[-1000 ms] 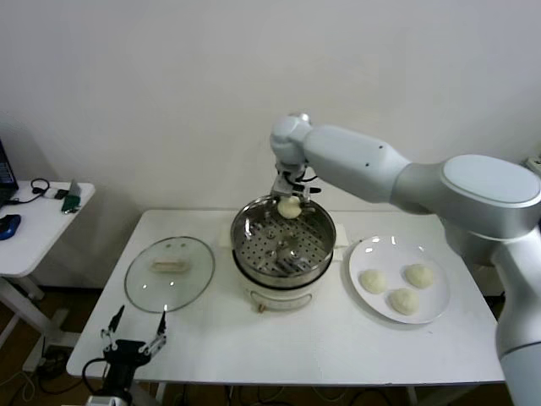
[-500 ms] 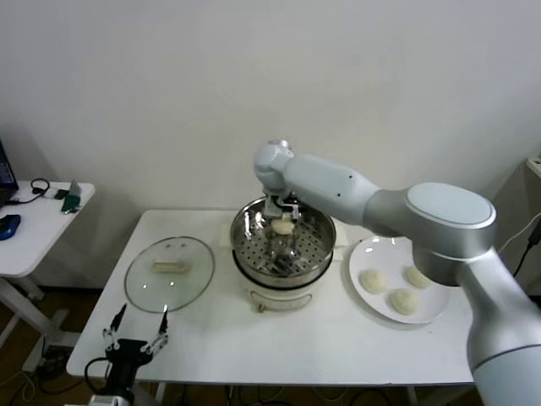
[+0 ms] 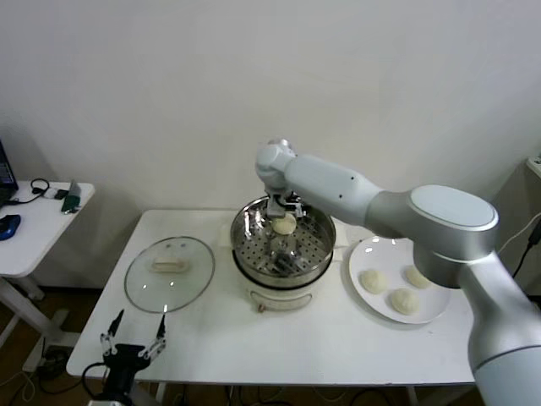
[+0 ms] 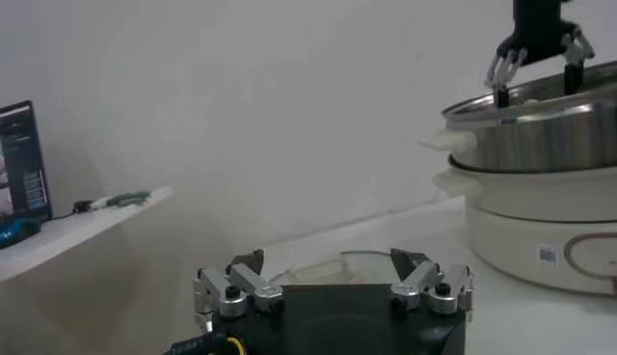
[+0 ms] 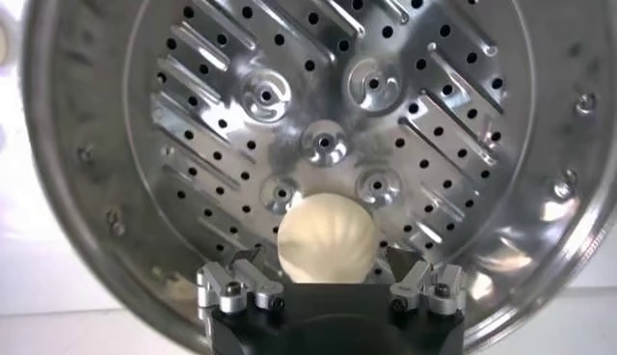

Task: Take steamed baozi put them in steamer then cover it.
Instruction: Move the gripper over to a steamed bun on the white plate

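The steamer (image 3: 245, 254) is a shiny perforated basket on a white cooker base (image 3: 279, 298) at mid table. My right gripper (image 3: 284, 218) reaches down inside it. In the right wrist view my right gripper (image 5: 328, 262) stands open with one steamed baozi (image 5: 326, 232) between its spread fingers, on or just above the perforated floor (image 5: 318, 87). Three more baozi (image 3: 404, 301) lie on the white plate (image 3: 385, 252) to the right. The glass lid (image 3: 190, 288) lies flat to the left of the steamer. My left gripper (image 3: 135, 328) is open and empty at the table's front left edge.
A small white side table (image 3: 34, 228) with cables and a mouse stands at far left. In the left wrist view my left gripper (image 4: 328, 265) faces the lid and the steamer (image 4: 540, 135), with my right gripper's spread fingers (image 4: 501, 72) dipping behind its rim.
My right gripper came down from above the steamer's back rim into the basket with the baozi, and its fingers now stand apart. My left gripper sank slightly lower.
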### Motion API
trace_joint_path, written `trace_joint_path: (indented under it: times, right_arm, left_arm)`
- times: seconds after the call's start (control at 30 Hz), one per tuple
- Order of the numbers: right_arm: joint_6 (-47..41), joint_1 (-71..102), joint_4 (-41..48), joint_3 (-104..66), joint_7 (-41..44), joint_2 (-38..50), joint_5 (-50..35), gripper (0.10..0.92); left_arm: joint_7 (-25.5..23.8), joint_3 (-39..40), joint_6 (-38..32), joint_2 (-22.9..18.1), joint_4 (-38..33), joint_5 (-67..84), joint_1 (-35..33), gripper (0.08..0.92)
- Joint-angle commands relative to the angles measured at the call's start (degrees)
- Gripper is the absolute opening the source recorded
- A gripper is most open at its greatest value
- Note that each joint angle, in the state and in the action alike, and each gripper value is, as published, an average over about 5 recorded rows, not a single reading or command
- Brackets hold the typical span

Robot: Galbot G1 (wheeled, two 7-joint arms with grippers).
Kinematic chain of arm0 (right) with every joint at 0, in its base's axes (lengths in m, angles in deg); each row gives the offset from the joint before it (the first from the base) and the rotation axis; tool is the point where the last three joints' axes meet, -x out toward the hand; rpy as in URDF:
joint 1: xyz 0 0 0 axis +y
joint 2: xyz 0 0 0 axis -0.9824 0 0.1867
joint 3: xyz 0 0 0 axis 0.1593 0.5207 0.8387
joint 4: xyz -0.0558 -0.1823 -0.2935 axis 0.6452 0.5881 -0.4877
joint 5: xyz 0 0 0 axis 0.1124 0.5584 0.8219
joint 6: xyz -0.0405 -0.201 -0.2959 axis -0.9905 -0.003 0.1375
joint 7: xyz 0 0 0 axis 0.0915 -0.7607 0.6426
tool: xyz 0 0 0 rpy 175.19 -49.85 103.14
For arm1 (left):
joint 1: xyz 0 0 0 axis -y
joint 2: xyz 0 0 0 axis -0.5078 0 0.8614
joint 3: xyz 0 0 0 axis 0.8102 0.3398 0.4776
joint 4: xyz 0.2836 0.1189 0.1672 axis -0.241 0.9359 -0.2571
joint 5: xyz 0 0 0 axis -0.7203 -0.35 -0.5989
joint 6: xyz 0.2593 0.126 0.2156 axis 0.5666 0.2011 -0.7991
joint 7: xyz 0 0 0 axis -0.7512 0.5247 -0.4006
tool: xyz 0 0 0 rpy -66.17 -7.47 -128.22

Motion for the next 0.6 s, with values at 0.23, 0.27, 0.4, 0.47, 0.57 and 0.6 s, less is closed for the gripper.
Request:
trace_joint_path:
  times: [0.23, 0.27, 0.4, 0.47, 0.57, 0.6]
  right_arm:
    - [-8.02, -12.07, -13.06, 7.65, 2.14, 13.76, -18.96, 0.823]
    - [-10.53, -13.60, -12.68, 9.93, 2.06, 15.30, -23.49, 0.823]
    - [-19.39, -17.99, -12.34, 15.82, 1.88, 21.31, -38.53, 0.823]
    - [-22.29, -19.67, -12.98, 18.35, 2.05, 24.17, -43.82, 0.823]
    - [-26.02, -20.86, -14.15, 21.89, 2.14, 28.85, -49.75, 0.823]
    - [-27.20, -20.65, -14.57, 22.68, 1.85, 30.41, -50.90, 0.823]
  left_arm:
    - [-0.01, 0.24, -0.05, 0.38, -0.59, -0.01, -0.31, 0.823]
    - [-0.01, 0.35, -0.04, 0.39, -0.65, -0.01, -0.32, 0.823]
    - [0.00, 0.72, -0.05, 0.36, -0.75, -0.01, -0.33, 0.823]
    - [-0.01, 0.77, -0.09, 0.40, -0.80, -0.01, -0.32, 0.823]
    - [-0.02, 0.77, -0.19, 0.51, -0.91, 0.01, -0.33, 0.823]
    - [-0.02, 0.78, -0.23, 0.56, -0.94, 0.02, -0.35, 0.823]
